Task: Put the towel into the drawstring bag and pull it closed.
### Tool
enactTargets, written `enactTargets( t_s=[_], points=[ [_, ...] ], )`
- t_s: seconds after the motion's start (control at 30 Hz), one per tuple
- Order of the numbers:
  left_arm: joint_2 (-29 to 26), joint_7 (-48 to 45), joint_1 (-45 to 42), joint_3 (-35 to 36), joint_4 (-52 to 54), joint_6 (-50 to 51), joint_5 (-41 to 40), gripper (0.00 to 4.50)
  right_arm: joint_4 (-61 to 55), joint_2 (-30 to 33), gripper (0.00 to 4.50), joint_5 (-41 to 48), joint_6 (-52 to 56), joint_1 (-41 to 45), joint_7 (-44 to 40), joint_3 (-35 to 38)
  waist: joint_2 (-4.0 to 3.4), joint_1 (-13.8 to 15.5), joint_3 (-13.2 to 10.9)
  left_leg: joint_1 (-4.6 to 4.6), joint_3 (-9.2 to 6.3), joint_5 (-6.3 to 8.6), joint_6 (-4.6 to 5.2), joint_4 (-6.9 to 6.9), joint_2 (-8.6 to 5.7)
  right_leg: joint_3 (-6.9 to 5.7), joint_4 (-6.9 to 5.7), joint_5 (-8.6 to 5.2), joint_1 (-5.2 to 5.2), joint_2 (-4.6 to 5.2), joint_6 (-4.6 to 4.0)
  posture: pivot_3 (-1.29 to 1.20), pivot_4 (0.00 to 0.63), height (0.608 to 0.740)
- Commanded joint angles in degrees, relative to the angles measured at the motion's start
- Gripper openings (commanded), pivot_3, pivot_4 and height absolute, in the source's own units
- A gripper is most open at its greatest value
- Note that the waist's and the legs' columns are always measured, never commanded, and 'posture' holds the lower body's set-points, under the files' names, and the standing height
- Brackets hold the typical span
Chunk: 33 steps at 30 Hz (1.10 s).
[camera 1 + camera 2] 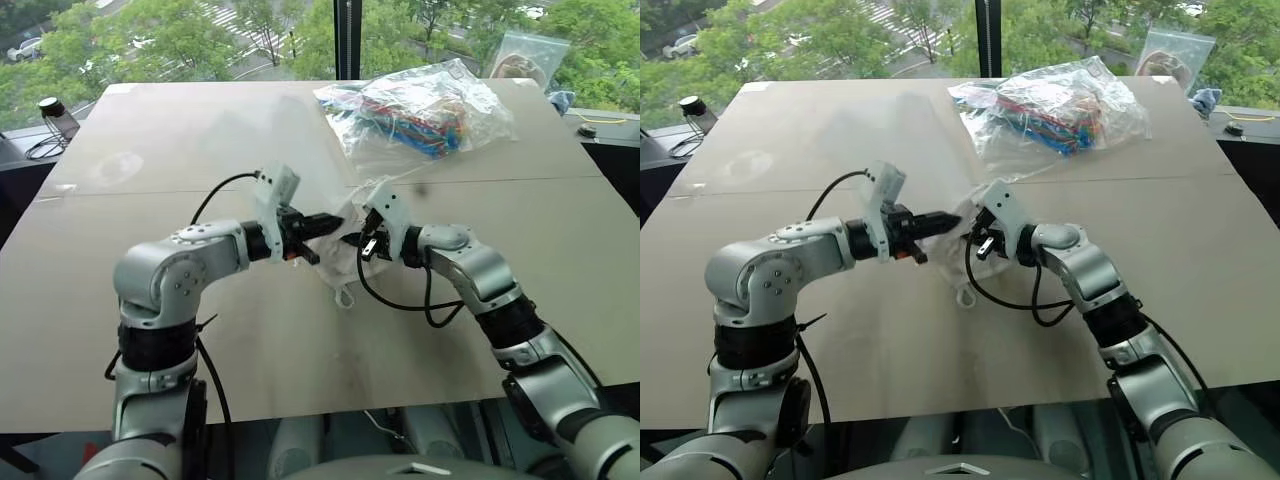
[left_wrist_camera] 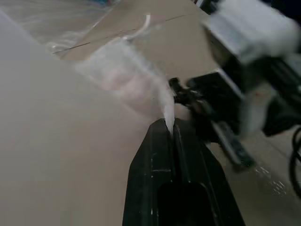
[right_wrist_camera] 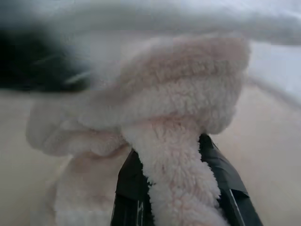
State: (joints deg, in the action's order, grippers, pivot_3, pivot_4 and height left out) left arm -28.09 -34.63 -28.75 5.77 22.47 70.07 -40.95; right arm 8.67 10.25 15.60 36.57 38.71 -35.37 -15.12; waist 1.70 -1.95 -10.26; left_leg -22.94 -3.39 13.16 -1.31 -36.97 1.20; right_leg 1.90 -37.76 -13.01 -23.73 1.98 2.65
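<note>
At the middle of the table my two grippers meet tip to tip. My left gripper (image 1: 328,226) is shut on the thin edge of the translucent white drawstring bag (image 1: 345,265), whose fabric hangs down to the tabletop between the hands. In the left wrist view the pinched fabric rises from the closed fingers (image 2: 162,141), and the bag (image 2: 124,80) spreads out beyond them. My right gripper (image 1: 353,240) is shut on the cream fluffy towel (image 3: 178,103), which bulges over its black fingers (image 3: 221,169) right in front of the bag.
A clear plastic bag of colourful items (image 1: 420,110) lies at the far right of the table (image 1: 103,337). A small clear zip bag (image 1: 525,55) stands behind it by the window. A black object (image 1: 55,115) sits off the table's far left corner.
</note>
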Motion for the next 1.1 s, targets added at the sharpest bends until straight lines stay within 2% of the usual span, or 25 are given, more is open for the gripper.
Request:
enactTargets(
  t_s=[0.03,0.2,0.37,0.47,0.6,0.73,0.83,1.03,1.1],
  points=[
    [-1.79,-0.28,1.94,0.07,3.8,-2.77,-0.28,0.0,-0.39,0.79,0.01,0.58,0.35,0.93,-0.02,3.01,0.0,-0.04,0.0,-0.01,-0.01,0.0,0.0,0.0,-0.01,0.0,0.0,0.0,0.0,0.0,0.0,0.0,0.15,0.734],
    [-2.44,0.8,3.22,1.44,4.03,-3.6,-0.68,0.0,-0.74,3.32,0.01,-2.2,-0.52,-0.54,-2.31,0.08,-0.01,-0.24,-0.01,0.03,-0.02,0.0,0.01,0.0,-0.02,-0.03,-0.01,0.0,0.01,-0.01,0.0,0.0,0.15,0.734],
    [-0.97,1.68,3.52,5.11,1.1,-5.02,-2.08,0.0,-5.05,0.69,0.01,6.41,3.8,-1.6,-5.57,5.49,-0.02,-0.46,-0.01,0.03,-0.01,0.0,0.01,0.02,-0.01,-0.02,-0.01,0.0,0.01,-0.02,0.01,0.0,0.15,0.734],
    [2.42,2.97,2.48,10.83,-2.23,-2.94,-7.67,0.0,-8.06,-0.14,0.01,12.64,9.19,-2.3,-7.54,8.65,-0.04,-0.4,-0.03,0.04,-0.02,0.0,0.01,0.02,0.0,-0.03,-0.02,0.0,0.0,-0.02,0.01,0.0,0.15,0.734],
    [2.05,4.41,0.12,15.04,-7.15,-0.32,-11.21,0.0,-16.12,6.82,0.01,14.51,6.66,-7.75,-17.68,5.11,-0.05,0.12,-0.03,-0.01,-0.15,0.01,0.01,0.0,-0.01,-0.18,0.02,-0.01,0.04,-0.01,0.01,0.0,0.15,0.734],
    [-0.72,2.36,1.3,12.58,-6.6,-1.17,-10.58,0.0,-21.84,8.61,0.01,20.0,5.23,-9.76,-23.58,6.61,-0.06,-0.47,-0.05,-0.02,-0.07,0.01,0.02,0.0,-0.03,-0.13,0.08,-0.01,0.05,0.02,0.03,0.0,0.15,0.734],
    [-1.07,1.15,2.52,12.02,-5.48,-2.11,-11.61,0.0,-18.9,7.72,0.01,17.0,0.76,-8.23,-22.55,6.25,-0.11,-0.59,-0.08,0.12,-0.11,0.01,0.01,0.1,0.04,-0.12,-0.01,-0.04,0.04,-0.08,0.02,0.0,0.15,0.734],
    [-3.91,-2.68,4.44,9.7,-2.07,-2.3,-13.59,0.0,-8.41,4.89,0.01,7.52,-7.88,-4.47,-20.74,-0.09,-0.12,-0.46,-0.08,0.1,-0.08,0.0,0.01,0.09,0.02,-0.11,0.01,-0.05,0.04,-0.05,0.02,0.0,0.15,0.734],
    [-4.38,-3.74,4.78,9.29,-0.96,-3.22,-14.24,0.0,-2.11,3.34,0.01,1.75,-12.84,-2.56,-19.55,-3.65,-0.14,-0.58,-0.09,0.09,-0.08,0.0,0.0,0.1,0.02,-0.11,0.0,-0.03,0.03,-0.05,-0.02,0.0,0.15,0.734]
  ],
)
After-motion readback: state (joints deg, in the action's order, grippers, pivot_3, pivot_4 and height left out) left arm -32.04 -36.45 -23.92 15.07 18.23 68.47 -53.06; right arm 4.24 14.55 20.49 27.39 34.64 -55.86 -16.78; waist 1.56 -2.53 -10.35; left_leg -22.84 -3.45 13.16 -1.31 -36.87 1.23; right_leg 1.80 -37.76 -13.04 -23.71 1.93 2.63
